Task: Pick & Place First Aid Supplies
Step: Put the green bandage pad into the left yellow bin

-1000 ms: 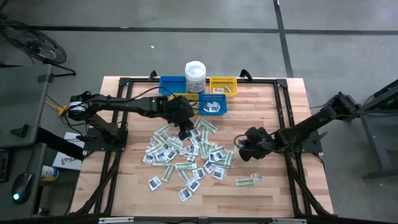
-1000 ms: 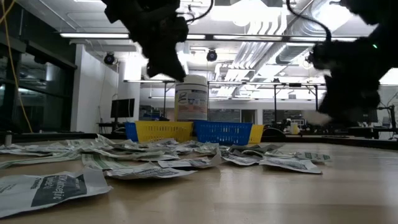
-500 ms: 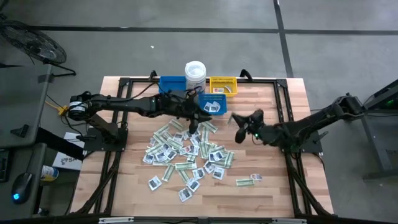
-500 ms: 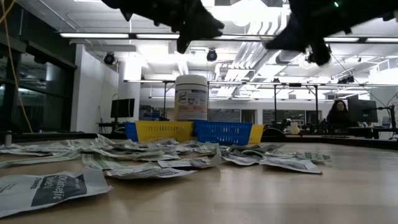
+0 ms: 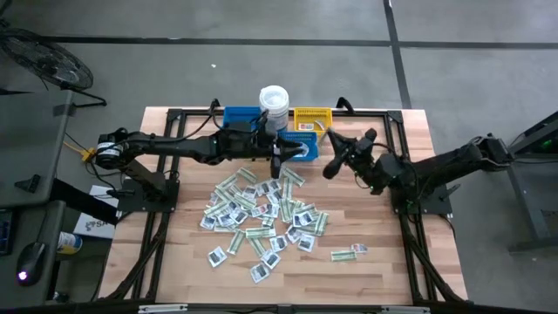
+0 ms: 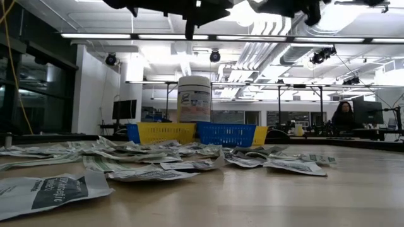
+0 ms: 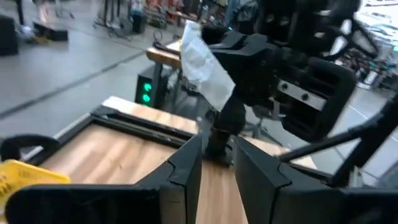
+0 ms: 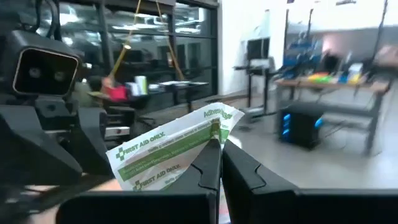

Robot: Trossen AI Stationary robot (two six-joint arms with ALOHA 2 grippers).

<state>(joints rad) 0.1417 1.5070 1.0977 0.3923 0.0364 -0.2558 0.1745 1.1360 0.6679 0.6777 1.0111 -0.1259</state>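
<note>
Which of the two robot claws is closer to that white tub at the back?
The left gripper. It hangs just in front of the white tub, above the blue bin. The right gripper is farther off, to the tub's right.

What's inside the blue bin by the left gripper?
Blue bin holds a few white packets. Left gripper hangs over its near edge, hiding part of the inside.

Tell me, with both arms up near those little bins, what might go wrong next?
The right gripper pinches only one end of a green-and-white packet, so it might slip or flutter out. The left gripper hangs close in front of it above the blue bin, so the arms could bump. The white tub beside the bins could get knocked.
</note>
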